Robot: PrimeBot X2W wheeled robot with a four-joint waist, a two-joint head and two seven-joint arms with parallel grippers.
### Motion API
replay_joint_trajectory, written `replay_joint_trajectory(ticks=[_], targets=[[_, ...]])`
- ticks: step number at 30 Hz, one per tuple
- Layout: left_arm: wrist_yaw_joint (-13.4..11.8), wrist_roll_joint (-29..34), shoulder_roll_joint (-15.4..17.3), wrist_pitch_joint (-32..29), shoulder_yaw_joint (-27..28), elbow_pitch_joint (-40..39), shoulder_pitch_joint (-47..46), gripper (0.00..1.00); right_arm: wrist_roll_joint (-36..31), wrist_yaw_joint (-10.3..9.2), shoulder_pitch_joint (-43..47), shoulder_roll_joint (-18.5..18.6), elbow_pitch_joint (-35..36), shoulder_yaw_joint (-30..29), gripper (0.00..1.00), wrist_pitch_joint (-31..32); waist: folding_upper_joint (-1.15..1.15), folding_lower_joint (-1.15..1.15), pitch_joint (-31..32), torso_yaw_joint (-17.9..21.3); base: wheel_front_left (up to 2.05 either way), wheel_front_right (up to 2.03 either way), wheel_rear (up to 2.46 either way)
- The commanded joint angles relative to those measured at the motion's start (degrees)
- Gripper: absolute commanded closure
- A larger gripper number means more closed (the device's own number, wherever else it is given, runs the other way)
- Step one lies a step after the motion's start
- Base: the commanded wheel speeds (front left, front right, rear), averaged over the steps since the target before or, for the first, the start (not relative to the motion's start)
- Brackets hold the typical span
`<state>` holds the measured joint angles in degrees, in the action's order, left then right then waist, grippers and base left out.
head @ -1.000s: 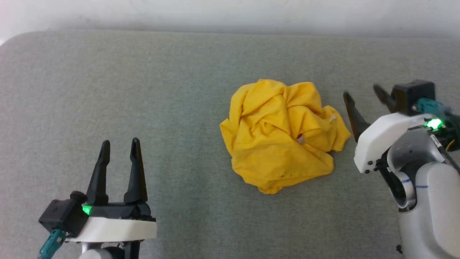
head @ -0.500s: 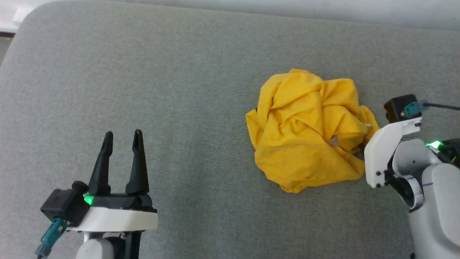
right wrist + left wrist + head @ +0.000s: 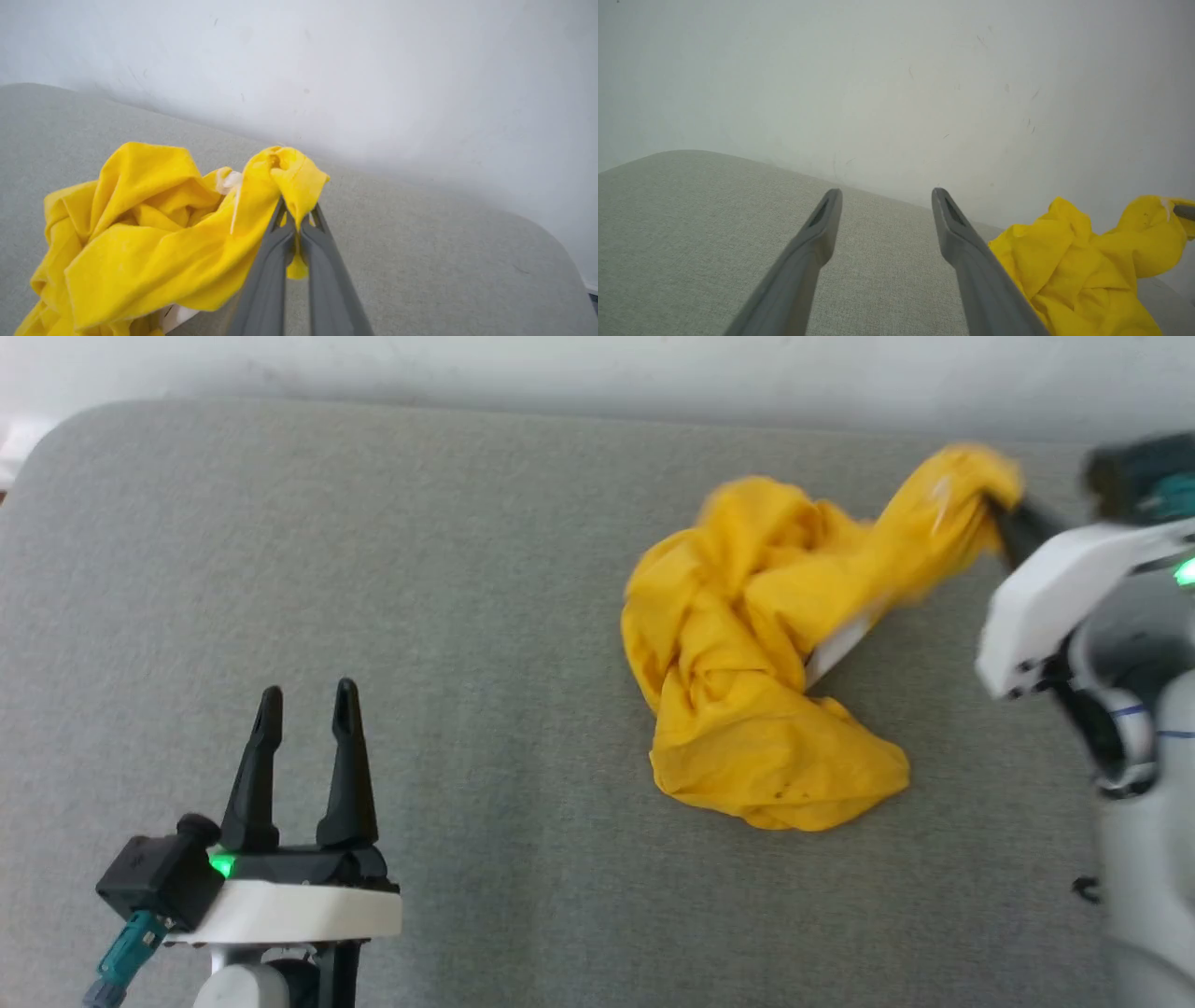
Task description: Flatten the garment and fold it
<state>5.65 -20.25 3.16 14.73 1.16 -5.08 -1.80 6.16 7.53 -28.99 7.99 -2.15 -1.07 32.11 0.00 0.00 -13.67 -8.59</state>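
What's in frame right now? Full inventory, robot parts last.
garment: 1, bright yellow with a little white showing, crumpled on the pad right of centre, with one end raised toward the far right
pad: 1, grey woven fabric with rounded corners, lying under everything
wall: 1, off-white, behind the pad's far edge
left claw: 1, dark fingers on a white wrist, near left; open and apart from the garment
right claw: 1, dark fingers on a white wrist, far right; shut on the garment's raised end
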Motion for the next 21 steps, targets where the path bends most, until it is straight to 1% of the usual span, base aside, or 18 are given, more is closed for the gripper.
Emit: replay_joint_trajectory(ticks=[1,4,6,9,12,15,17,19,21], targets=[[-0.4,-0.1,-0.3,0.3,0.2,-0.3,0.7,0.0,0.3,-0.04,-0.7,0.2,1.6,-1.0,1.0,-0.4,0.0,0.0,2.4,2.5,0.0,0.0,0.0],[-0.8,0.0,-0.3,0.3,0.2,-0.7,1.2,0.0,-0.1,-0.04,0.7,0.3,8.3,-4.5,1.0,-0.4,0.0,0.0,2.9,3.4,0.0,0.0,0.0],[-1.0,0.0,-0.3,0.3,0.2,-0.8,1.6,0.0,-0.6,-0.04,4.0,0.2,12.7,-7.3,1.0,0.3,0.0,0.0,2.8,3.8,0.0,0.0,0.0],[-1.0,-0.2,-0.3,0.3,-0.1,-0.7,2.0,0.0,-1.5,-0.04,12.2,-1.2,18.4,-12.6,1.0,1.7,0.0,0.0,2.4,4.0,0.0,0.0,0.0],[-0.9,-0.4,-0.3,0.3,-0.4,-0.6,2.1,0.0,-1.0,-0.04,22.6,-3.9,21.4,-18.6,1.0,2.0,0.0,0.0,1.9,3.9,0.0,0.0,0.0],[-0.8,-0.3,-0.3,0.3,-0.6,-0.4,1.9,0.0,-0.4,-0.04,32.5,-5.0,20.7,-23.3,1.0,0.4,0.0,0.0,1.2,3.6,0.0,0.0,0.0],[-0.6,-0.1,-0.3,0.3,-0.3,-0.3,1.8,0.0,2.3,-0.04,37.0,-5.1,18.0,-25.3,1.0,-0.7,0.0,0.0,1.0,3.7,0.0,0.0,0.0],[-0.5,0.3,-0.3,0.3,0.2,-0.3,1.8,0.0,3.6,-0.04,40.0,-5.1,15.4,-25.6,1.0,-2.2,0.0,0.0,0.8,4.1,0.0,0.0,0.0],[-0.3,0.6,-0.3,0.3,0.7,-0.3,1.8,0.0,4.3,-0.04,40.9,-5.1,12.8,-25.1,1.0,-4.3,0.0,0.0,0.7,4.6,0.0,0.0,0.0]])
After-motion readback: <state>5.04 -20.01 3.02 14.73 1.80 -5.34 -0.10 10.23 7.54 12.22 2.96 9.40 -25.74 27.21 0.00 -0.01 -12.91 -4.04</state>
